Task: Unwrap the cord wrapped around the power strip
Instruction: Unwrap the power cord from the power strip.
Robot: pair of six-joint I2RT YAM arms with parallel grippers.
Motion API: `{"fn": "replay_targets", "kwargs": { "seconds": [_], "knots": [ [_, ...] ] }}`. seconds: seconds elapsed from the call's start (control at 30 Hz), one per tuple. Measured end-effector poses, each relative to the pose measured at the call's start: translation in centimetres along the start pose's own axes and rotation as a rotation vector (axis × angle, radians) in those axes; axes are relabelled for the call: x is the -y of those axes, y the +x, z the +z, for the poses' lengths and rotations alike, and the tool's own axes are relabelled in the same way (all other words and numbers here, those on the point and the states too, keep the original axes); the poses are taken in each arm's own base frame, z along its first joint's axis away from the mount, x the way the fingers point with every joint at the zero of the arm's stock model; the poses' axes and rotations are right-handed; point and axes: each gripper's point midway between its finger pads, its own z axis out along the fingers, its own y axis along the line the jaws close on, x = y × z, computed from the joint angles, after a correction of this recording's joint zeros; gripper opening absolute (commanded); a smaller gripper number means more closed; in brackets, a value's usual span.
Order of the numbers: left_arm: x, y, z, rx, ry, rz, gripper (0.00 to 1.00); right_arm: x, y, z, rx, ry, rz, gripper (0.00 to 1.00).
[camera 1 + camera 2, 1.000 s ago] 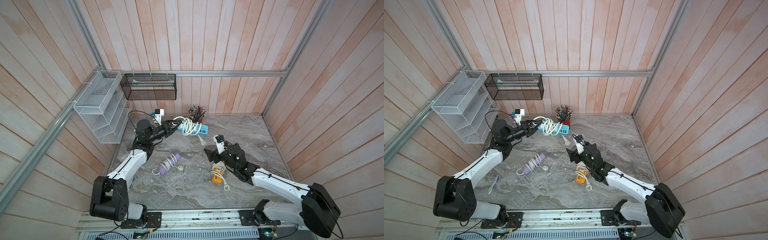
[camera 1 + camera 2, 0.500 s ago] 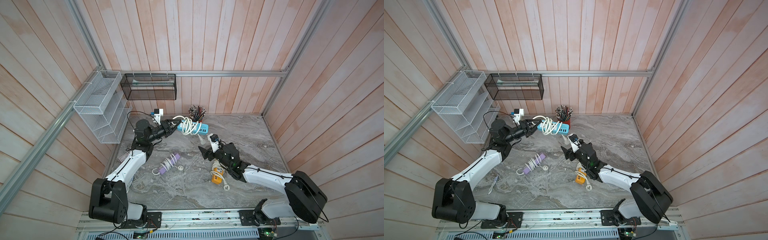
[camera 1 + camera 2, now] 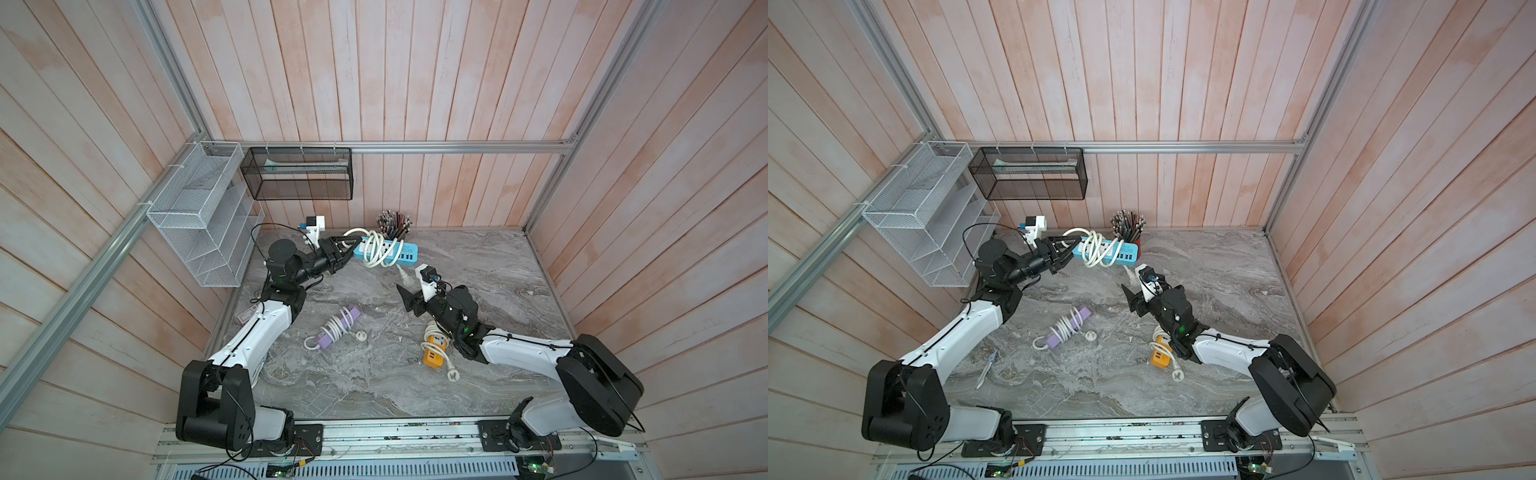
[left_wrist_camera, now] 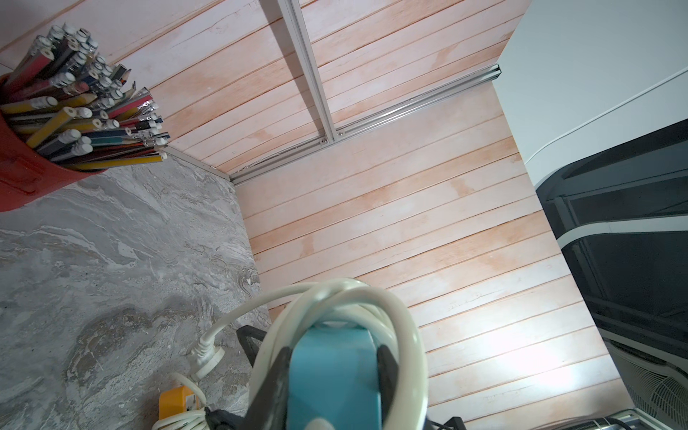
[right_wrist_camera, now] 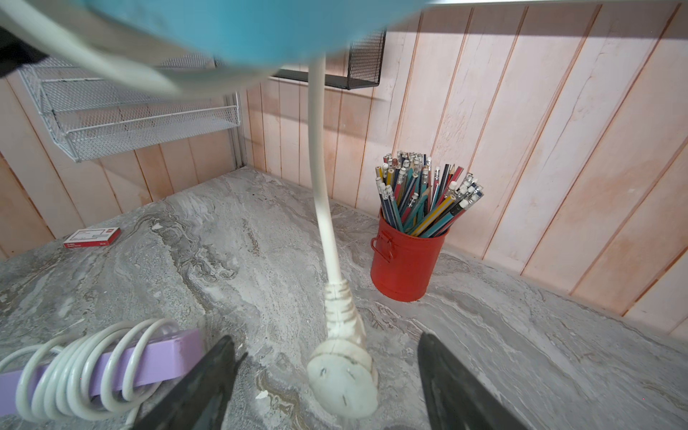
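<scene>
Step in hand, as judged: the right hand [image 5: 325,338] is taking the loose plug [image 5: 342,376], so the cord [image 5: 317,149] can be led off the power strip [image 3: 405,254].

- Grip: close on the plug body or its ribbed collar, not on the thin cord above it.
- Clearance: stay off the purple strip [image 3: 338,328], which lies at 8 o'clock of the plug.
- Unwinding: carry the plug round the power strip against the winding. Keep slack and do not pull hard.

At 12 o'clock on the tabletop [image 3: 478,270], the power strip is held up off the surface. The cord is looped about its middle and the tail hangs toward 5 o'clock.

**Hands**
- Right hand: fingers wide apart, one on each side of the plug. No contact visible and nothing held.
- Left hand [image 4: 331,368]: clamped on the power strip's end, with the coils just beyond its fingers.
</scene>
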Motion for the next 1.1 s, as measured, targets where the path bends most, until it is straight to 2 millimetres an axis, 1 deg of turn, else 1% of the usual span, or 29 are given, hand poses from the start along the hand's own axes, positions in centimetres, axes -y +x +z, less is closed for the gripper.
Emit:
{"fn": "replay_targets", "kwargs": {
  "seconds": [0.2, 0.43, 0.67, 0.87, 0.97, 1.07, 1.1],
  "knots": [
    [1.0, -0.1, -0.1, 0.006, 0.025, -0.009, 0.00, 0.1, 0.5, 0.3, -0.001, 0.008, -0.015, 0.67],
    [1.4, -0.1, -0.2, 0.007, 0.039, -0.018, 0.00, 0.3, -0.1, 0.4, 0.025, 0.020, -0.020, 0.61],
    [1.8, -0.1, -0.2, 0.009, 0.053, -0.024, 0.00, 0.3, -0.1, 0.6, 0.029, 0.024, -0.029, 0.41],
    [1.7, 0.1, -0.2, 0.007, 0.057, -0.034, 0.00, 0.3, 0.0, 0.8, 0.026, 0.024, -0.034, 0.27],
    [1.7, 0.1, -0.2, 0.005, 0.059, -0.037, 0.00, 0.3, -0.2, 0.9, 0.030, 0.024, -0.034, 0.17],
    [1.8, 0.1, -0.2, 0.005, 0.059, -0.037, 0.00, 0.3, -0.2, 0.9, 0.030, 0.024, -0.034, 0.10],
    [1.8, 0.1, -0.2, 0.006, 0.060, -0.037, 0.00, 0.3, -0.2, 0.9, 0.030, 0.024, -0.034, 0.10]
  ]
}}
